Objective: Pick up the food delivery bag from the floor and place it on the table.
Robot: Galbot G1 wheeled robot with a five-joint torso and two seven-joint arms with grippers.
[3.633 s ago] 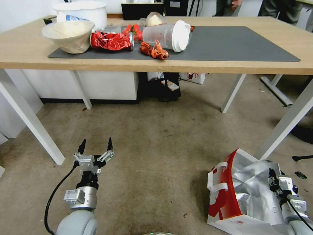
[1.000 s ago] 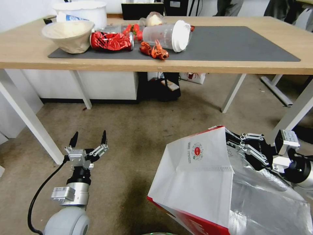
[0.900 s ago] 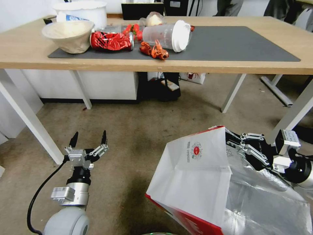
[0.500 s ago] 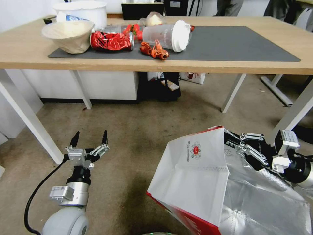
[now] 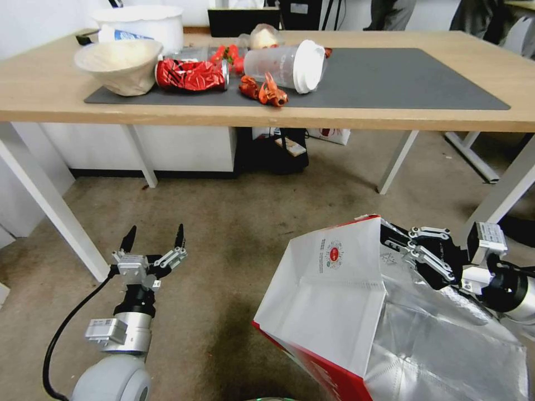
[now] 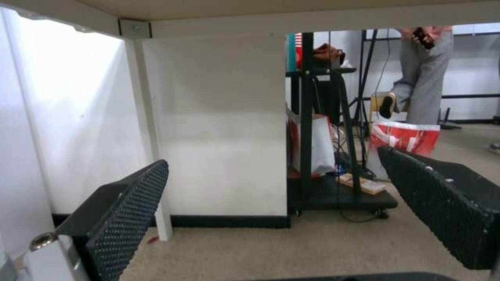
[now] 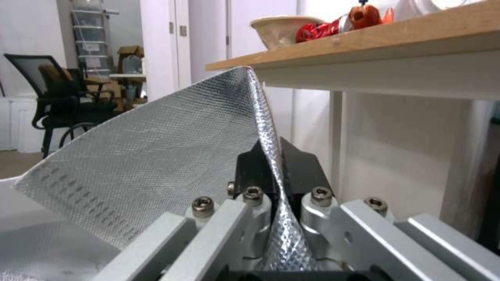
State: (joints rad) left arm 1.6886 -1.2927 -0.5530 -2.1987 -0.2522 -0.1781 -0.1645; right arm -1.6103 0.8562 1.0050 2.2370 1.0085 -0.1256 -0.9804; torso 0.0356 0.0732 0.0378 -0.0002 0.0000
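Note:
The food delivery bag (image 5: 340, 295) hangs off the floor (image 5: 251, 223) at the lower right, white side with a small round red logo facing me, red base edge low, silver foil lining (image 7: 172, 156) open to the right. My right gripper (image 5: 393, 240) is shut on the bag's top rim; in the right wrist view the foil edge is pinched between its black fingertips (image 7: 299, 166). My left gripper (image 5: 153, 236) hovers open and empty above the carpet at the lower left. The table (image 5: 39, 94) with its dark grey mat (image 5: 401, 78) spans the top, above the bag.
On the mat's left part lie a beige bowl (image 5: 118, 65), a crushed red drink can (image 5: 189, 75), a tipped clear cup with white lid (image 5: 290, 65) and orange-red scraps (image 5: 264, 90). White table legs (image 5: 53, 206) (image 5: 501, 192) flank the carpet. A dark cart (image 5: 276, 150) stands under the table.
The bag went from lying on the floor to hanging lifted in my right gripper. In the last second it has barely moved. The left arm holds still.

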